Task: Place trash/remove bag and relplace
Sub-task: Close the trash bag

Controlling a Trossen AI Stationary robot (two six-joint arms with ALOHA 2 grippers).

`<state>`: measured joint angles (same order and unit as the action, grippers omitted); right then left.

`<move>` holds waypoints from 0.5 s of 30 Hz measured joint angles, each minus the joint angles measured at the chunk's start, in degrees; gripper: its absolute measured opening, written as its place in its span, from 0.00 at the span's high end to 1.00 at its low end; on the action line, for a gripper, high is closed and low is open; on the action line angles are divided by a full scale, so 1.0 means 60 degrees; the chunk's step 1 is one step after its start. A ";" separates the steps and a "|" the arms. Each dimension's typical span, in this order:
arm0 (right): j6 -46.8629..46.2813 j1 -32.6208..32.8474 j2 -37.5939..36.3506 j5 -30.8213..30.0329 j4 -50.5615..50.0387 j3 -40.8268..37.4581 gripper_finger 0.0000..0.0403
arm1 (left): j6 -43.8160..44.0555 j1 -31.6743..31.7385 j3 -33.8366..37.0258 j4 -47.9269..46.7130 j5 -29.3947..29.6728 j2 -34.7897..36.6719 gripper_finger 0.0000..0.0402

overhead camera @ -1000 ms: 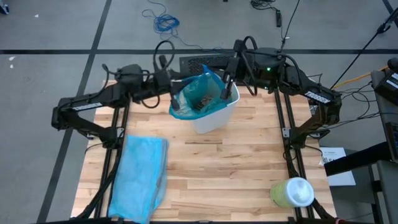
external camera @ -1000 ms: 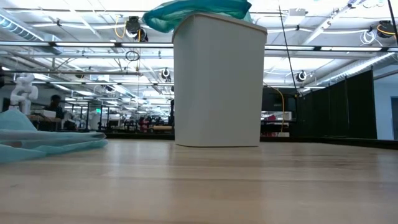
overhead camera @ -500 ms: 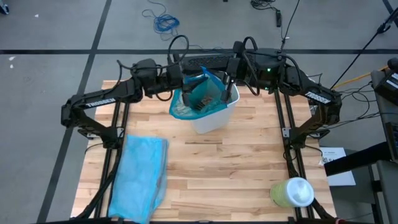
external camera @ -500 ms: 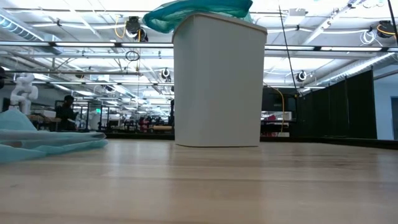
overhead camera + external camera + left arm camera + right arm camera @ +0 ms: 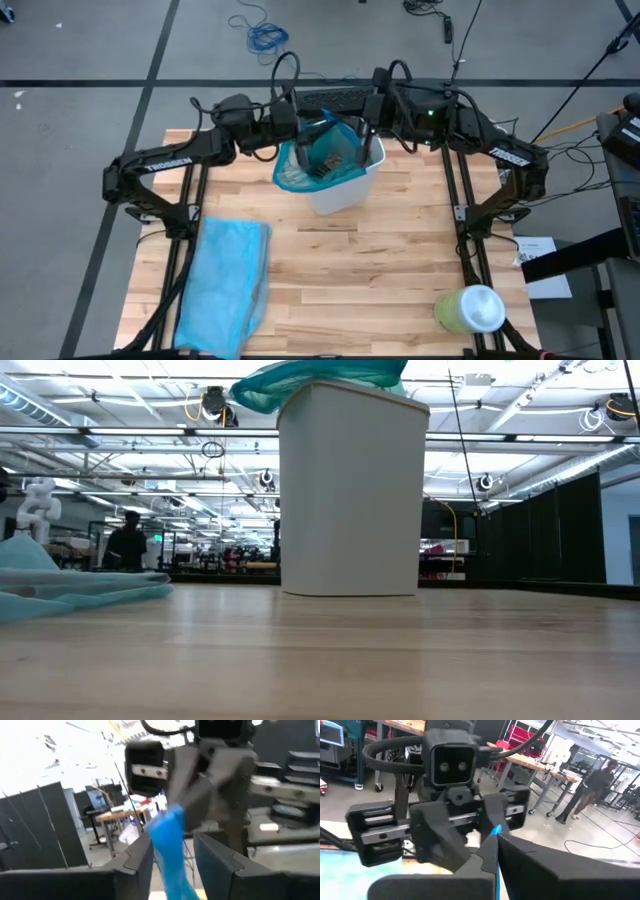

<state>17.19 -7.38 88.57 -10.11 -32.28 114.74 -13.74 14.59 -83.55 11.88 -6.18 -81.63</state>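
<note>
now both grippers meet over the white bin (image 5: 340,185) at the table's (image 5: 380,260) far edge: left gripper (image 5: 303,140) fingers apart around a blue handle (image 5: 167,832), right gripper (image 5: 362,138) pinching the teal bag (image 5: 322,155); brown trash (image 5: 325,160) inside; spare blue bag (image 5: 225,280) near-left.

left hand (image 5: 312,140) moved onto the bag (image 5: 325,150).

A: What's between the left gripper (image 5: 172,857) fingers?
B: A blue loop handle (image 5: 167,837), standing up in the gap, fingers apart either side.
A: Beyond the handle?
B: The right gripper (image 5: 200,780), close, facing back, just behind it.
</note>
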 joint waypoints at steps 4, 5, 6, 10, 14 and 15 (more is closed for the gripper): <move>0.0000 0.0000 0.0096 0.0000 -0.0049 0.0000 1.00 | -0.0010 0.0010 -0.0003 0.0004 0.0032 -0.0035 0.84; 0.0000 0.0000 0.0100 0.0000 -0.0056 0.0000 1.00 | -0.0013 0.0013 0.0000 0.0002 0.0031 -0.0032 0.91; 0.0000 0.0000 0.0100 0.0000 -0.0045 0.0000 1.00 | -0.0010 0.0039 -0.0002 0.0011 0.0028 -0.0028 0.95; 0.0055 -0.0004 0.0083 -0.0126 0.0028 0.0000 1.00 | -0.0010 0.0076 -0.0002 0.0033 0.0031 -0.0024 0.99; 0.0229 -0.0025 -0.0034 -0.0142 0.0178 0.0030 0.99 | -0.0013 0.0072 -0.0003 -0.0088 0.0035 0.0029 1.00; 0.0260 -0.0053 -0.0087 -0.0155 0.0229 0.0080 0.98 | -0.0013 0.0075 -0.0003 -0.0154 0.0040 0.0030 1.00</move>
<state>18.75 -7.69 88.05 -11.04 -30.91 115.22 -13.82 15.04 -83.57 10.96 -5.94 -81.45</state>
